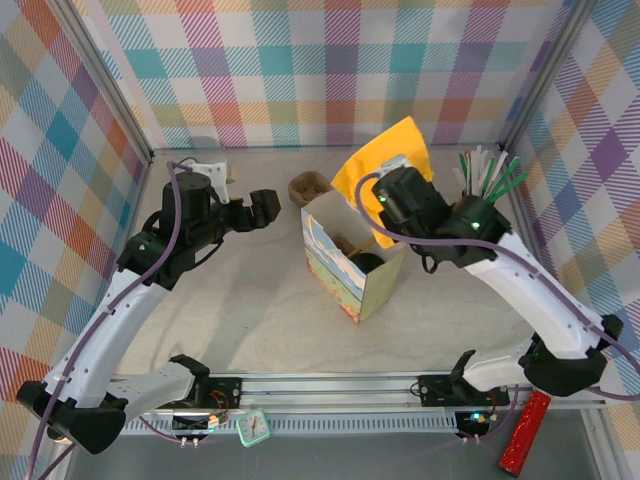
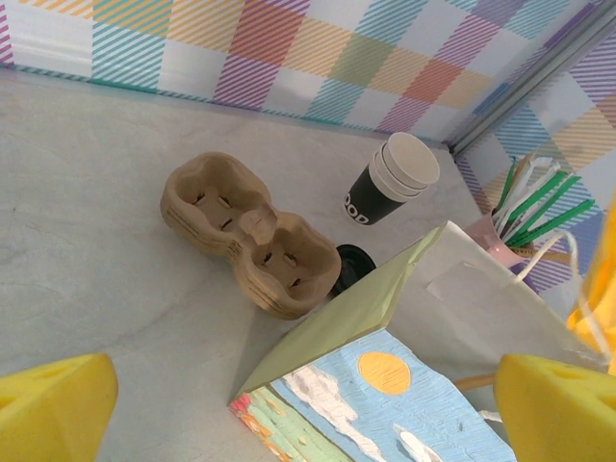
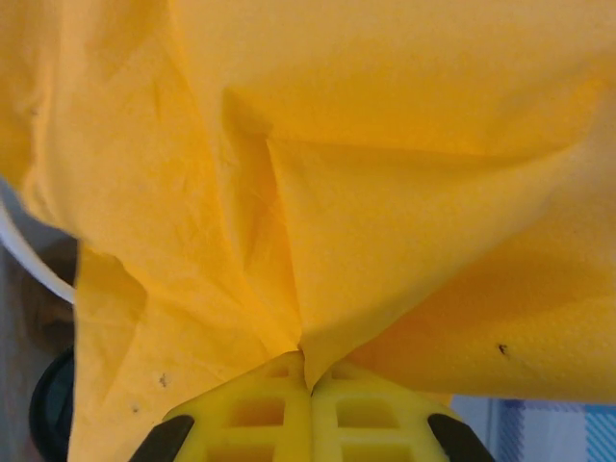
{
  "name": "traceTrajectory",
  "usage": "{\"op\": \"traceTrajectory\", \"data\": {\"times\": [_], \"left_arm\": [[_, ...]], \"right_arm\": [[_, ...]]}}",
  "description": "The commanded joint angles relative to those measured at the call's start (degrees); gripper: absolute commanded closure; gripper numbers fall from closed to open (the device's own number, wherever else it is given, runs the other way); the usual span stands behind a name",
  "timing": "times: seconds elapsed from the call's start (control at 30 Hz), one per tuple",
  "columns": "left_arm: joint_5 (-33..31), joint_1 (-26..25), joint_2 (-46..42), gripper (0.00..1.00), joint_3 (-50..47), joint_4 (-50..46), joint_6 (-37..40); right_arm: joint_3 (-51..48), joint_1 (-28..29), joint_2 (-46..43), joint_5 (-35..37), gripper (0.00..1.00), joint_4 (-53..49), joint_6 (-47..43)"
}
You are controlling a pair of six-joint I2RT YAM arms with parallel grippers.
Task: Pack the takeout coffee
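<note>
**Right tool pinching napkin, coffee in bag**

Right tool [image 3: 310,385]: fingers pressed together on a fold of yellow napkin [image 3: 385,192], up by the far side of the paper bag [image 1: 335,270]. Left tool [image 1: 262,208] is spread wide w/ nothing btwn its fingers, left of the bag.

Tabletop [image 1: 230,300] is pale grey-beige, matte, faintly mottled. Pastel plaid walls [image 1: 300,70] on three sides w/ metal corner posts; metal rail [image 1: 330,390] along the near edge.

Coffee [image 1: 366,263] sits inside the open bag, toward its right side. Looks upright, long axis vertical, lid facing up at the overhead cam. Can't be sure, since the bag walls hide the cup's sides. What shows is a round black top, no detail.

Brown cup carrier [image 2: 250,236] is on the tabletop just behind the bag. Stack of lidless black cups [image 2: 395,178] stands upright further back. Cup of green + white sticks [image 1: 485,175] at far right.
</note>
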Motion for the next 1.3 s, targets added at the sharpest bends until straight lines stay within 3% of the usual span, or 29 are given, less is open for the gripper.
{"op": "traceTrajectory", "data": {"times": [0.0,0.33,0.6,1.0,1.27], "left_arm": [[-0.60,-0.50,-0.77,0.00,0.22,2.15,-0.35],[-0.50,-0.50,-0.50,0.00,0.46,2.01,-0.48],[-0.73,-0.50,-0.67,0.00,0.07,1.90,-0.36],[-0.92,-0.50,-1.19,0.00,-0.66,1.46,-0.18],[-1.23,-0.48,-1.46,0.00,-1.09,1.20,-0.12]], "right_arm": [[3.12,0.98,-4.01,3.97,1.00,4.03,-3.51],[3.12,5.60,0.35,6.00,1.00,4.51,-6.78],[-0.77,5.57,3.08,6.39,1.00,0.91,-2.10],[-1.81,6.11,7.84,-5.97,1.00,-5.02,8.62],[-4.79,6.70,10.80,-11.95,0.98,-4.37,10.95]]}}
